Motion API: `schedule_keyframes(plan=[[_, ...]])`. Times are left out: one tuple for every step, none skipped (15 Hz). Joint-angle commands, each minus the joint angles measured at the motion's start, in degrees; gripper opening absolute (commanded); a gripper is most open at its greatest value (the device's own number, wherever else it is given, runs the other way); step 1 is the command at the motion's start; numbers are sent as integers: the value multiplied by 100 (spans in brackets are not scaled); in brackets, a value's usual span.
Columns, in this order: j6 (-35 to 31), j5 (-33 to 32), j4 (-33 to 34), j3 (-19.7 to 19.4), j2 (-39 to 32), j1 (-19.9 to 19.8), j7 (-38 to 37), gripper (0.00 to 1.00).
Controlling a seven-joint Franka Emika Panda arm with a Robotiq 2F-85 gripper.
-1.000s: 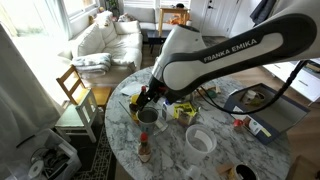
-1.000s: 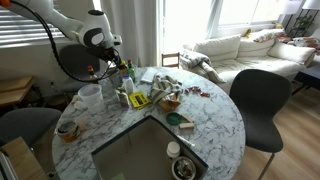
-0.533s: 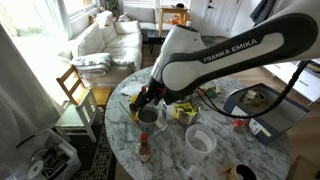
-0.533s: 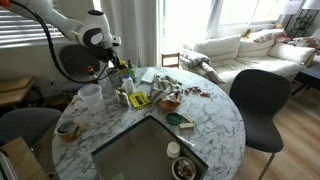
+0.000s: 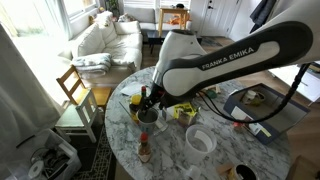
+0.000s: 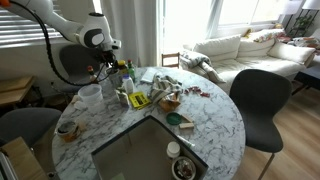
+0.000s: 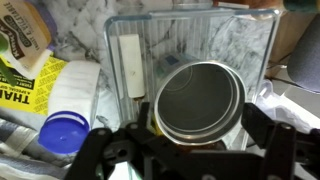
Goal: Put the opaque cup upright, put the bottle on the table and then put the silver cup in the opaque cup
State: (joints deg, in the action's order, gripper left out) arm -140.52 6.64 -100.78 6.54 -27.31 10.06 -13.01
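Wrist view looks straight down on the gripper (image 7: 192,142), its fingers spread apart either side of the silver cup (image 7: 198,100), which stands mouth-up on the cluttered marble bench (image 5: 172,156) (the opaque cup (image 5: 200,141) sits upright, well apart).

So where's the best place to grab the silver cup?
Grip the silver cup across its round wall just below the rim, coming straight down from above. It stands upright with its mouth open upward, and the fingers of the open gripper sit either side of it.
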Motion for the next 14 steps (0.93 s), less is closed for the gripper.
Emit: schedule_keyframes(plan=[[10, -43, 16, -135, -118, 124, -379, 61], [36, -14, 27, -129, -144, 122, -440, 53], [47, -15, 30, -133, -164, 130, -492, 52], [63, -20, 35, -141, -183, 141, -548, 51], [104, -46, 43, -164, -199, 162, -624, 52], [146, -76, 50, -192, -202, 183, -689, 59], [174, -98, 51, -222, -205, 202, -757, 69], [199, -110, 60, -236, -209, 222, -808, 77], [226, -138, 66, -264, -218, 250, -875, 82], [266, -175, 77, -290, -218, 285, -937, 88], [294, -212, 82, -309, -211, 315, -995, 94], [318, -238, 90, -313, -195, 340, -1038, 100], [317, -254, 105, -313, -200, 354, -1070, 100], [303, -266, 119, -320, -217, 368, -1096, 83]])
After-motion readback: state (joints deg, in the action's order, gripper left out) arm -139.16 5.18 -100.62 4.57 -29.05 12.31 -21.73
